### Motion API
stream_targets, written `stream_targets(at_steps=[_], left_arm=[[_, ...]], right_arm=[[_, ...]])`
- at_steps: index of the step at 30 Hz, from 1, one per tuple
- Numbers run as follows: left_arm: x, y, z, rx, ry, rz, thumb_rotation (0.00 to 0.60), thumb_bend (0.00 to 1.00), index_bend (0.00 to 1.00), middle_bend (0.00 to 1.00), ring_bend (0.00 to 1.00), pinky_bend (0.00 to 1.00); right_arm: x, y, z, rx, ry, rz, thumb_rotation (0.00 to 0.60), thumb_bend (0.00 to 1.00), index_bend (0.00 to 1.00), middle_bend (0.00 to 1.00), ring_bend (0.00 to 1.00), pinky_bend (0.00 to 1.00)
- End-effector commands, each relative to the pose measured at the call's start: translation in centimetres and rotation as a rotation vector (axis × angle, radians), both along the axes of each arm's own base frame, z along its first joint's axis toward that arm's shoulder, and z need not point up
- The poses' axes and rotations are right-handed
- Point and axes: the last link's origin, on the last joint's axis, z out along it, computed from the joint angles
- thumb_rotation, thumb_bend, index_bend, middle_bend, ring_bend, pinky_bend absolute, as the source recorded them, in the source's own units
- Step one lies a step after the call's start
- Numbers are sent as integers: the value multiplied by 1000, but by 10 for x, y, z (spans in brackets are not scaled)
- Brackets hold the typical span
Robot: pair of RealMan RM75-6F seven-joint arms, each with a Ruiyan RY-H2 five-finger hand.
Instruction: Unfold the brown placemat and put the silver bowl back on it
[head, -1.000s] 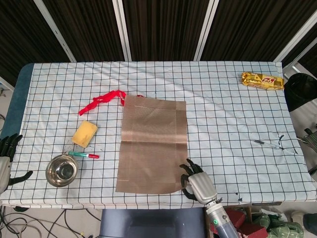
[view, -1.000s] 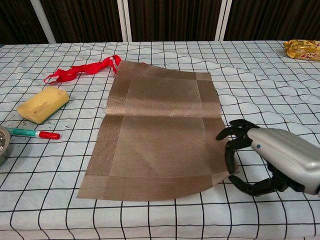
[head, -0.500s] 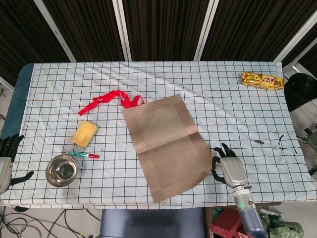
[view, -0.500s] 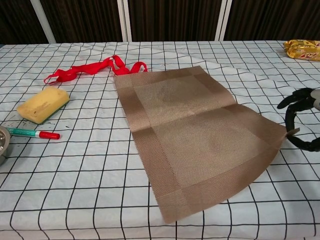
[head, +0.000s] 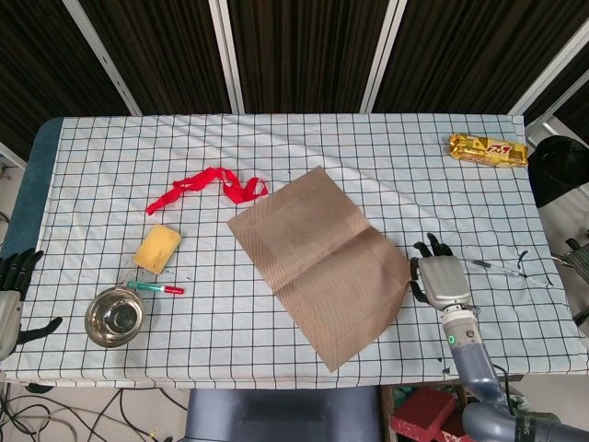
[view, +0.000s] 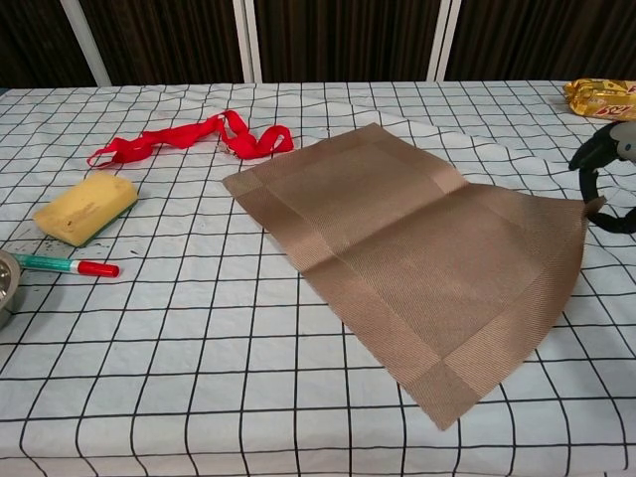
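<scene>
since a second earlier the brown placemat (head: 317, 262) had swung round on the table (head: 396, 166), from lying straight and lengthwise to lying diagonally, dragged by its corner toward the robot's right. the right hand (head: 437, 281) had travelled with it, from the near edge of the cloth out to the right side. that hand pinched the mat's right corner between its fingers (view: 588, 157), the corner lifted slightly off the cloth. the left hand (head: 17, 293) sat off the table's left edge, holding nothing, fingers apart. the silver bowl (head: 114, 316) stood near the front left of the table, well apart from the mat, just beside a red-capped pen (head: 156, 288).

the likely trouble: the mat lay open but skewed, so more pulling could carry its near corner over the table's front edge, or drag it farther from the bowl. a crease across its middle might also keep it from lying flat.

the head view showed both hands and the whole bowl; the chest view showed only the right hand's fingers and a sliver of bowl, but made the raised corner plain.
</scene>
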Motion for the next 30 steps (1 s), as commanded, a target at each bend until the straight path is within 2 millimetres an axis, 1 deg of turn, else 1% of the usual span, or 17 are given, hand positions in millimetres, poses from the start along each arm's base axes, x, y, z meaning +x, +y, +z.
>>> stream_targets(at_steps=[1, 10, 11, 12, 16, 22, 24, 26, 28, 29, 30], left_arm=[[0, 0, 0, 0, 0, 1, 600, 53, 57, 38, 11, 0], [0, -1, 1, -1, 1, 4, 600, 53, 57, 38, 11, 0], [-1, -1, 2, 8, -3, 9, 600, 53, 57, 38, 11, 0], [-1, -1, 3, 11, -3, 10, 600, 53, 57, 38, 11, 0], [-1, -2, 5, 20, -7, 17, 600, 53, 57, 38, 11, 0], [-1, -2, 4, 18, -5, 18, 600, 54, 58, 38, 11, 0], [-1, -2, 3, 16, -5, 18, 600, 53, 58, 38, 11, 0], [-1, -2, 3, 15, -4, 18, 600, 53, 58, 38, 11, 0], [0, -2, 2, 12, -3, 18, 600, 53, 58, 38, 11, 0], [0, -2, 1, 10, -2, 17, 600, 53, 58, 38, 11, 0], [0, -3, 0, 8, -2, 16, 600, 53, 57, 38, 11, 0]], right_arm=[[0, -12, 3, -8, 47, 4, 600, 469, 724, 184, 27, 158], [-6, -45, 6, -16, 194, -20, 600, 469, 724, 184, 26, 158], [-4, -57, 5, -25, 226, -24, 600, 469, 724, 184, 26, 158], [-2, -63, 3, -28, 232, -31, 600, 469, 724, 184, 26, 158], [8, -79, -3, -42, 249, -28, 600, 469, 724, 184, 27, 158], [20, -95, -11, -57, 280, 5, 600, 469, 724, 182, 27, 158], [21, -95, -12, -58, 282, 8, 600, 437, 707, 160, 26, 158], [20, -94, -13, -58, 295, 13, 600, 355, 600, 117, 25, 158], [17, -90, -12, -63, 314, 16, 600, 238, 369, 54, 24, 158], [15, -88, -11, -65, 316, 14, 600, 206, 291, 35, 22, 158], [13, -86, -10, -69, 315, 12, 600, 166, 186, 14, 20, 158]])
